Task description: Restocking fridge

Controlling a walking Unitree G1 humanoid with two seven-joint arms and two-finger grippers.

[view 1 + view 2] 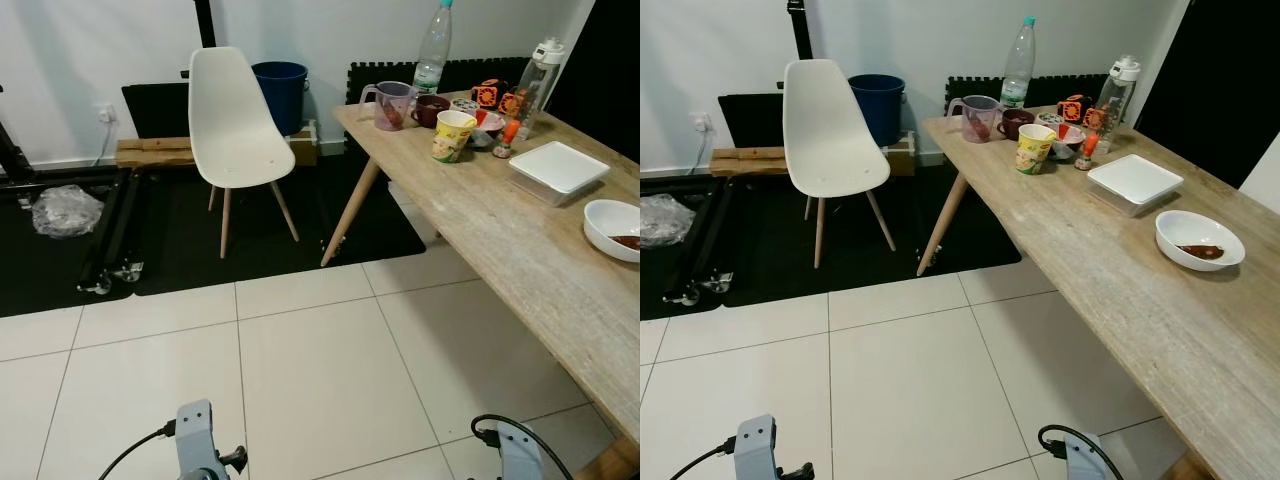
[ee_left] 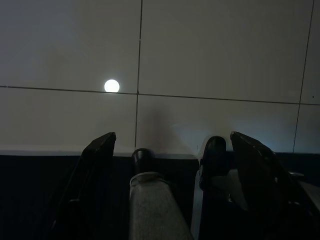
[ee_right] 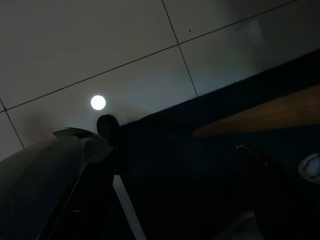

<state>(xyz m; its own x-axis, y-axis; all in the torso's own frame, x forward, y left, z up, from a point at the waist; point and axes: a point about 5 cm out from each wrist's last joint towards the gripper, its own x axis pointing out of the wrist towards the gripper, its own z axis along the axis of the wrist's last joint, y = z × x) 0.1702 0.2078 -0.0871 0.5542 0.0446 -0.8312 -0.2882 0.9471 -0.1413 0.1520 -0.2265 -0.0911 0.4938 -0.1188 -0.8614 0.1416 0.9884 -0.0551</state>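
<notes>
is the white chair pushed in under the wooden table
No, the white chair stands on the dark mat off the table's far end, well apart from it, with nothing of it under the tabletop.

White chair point(image 1: 236, 115), blue bucket point(image 1: 280, 92), pale wood-grain counter point(image 1: 520, 250), white bowl point(image 1: 1199, 239), black mat point(image 1: 200, 235), off-white floor tiles point(image 1: 300, 370).

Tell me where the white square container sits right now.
In the head views, the white square container is on the wooden table to the robot's right, between the white bowl and the clear bottle.
</notes>
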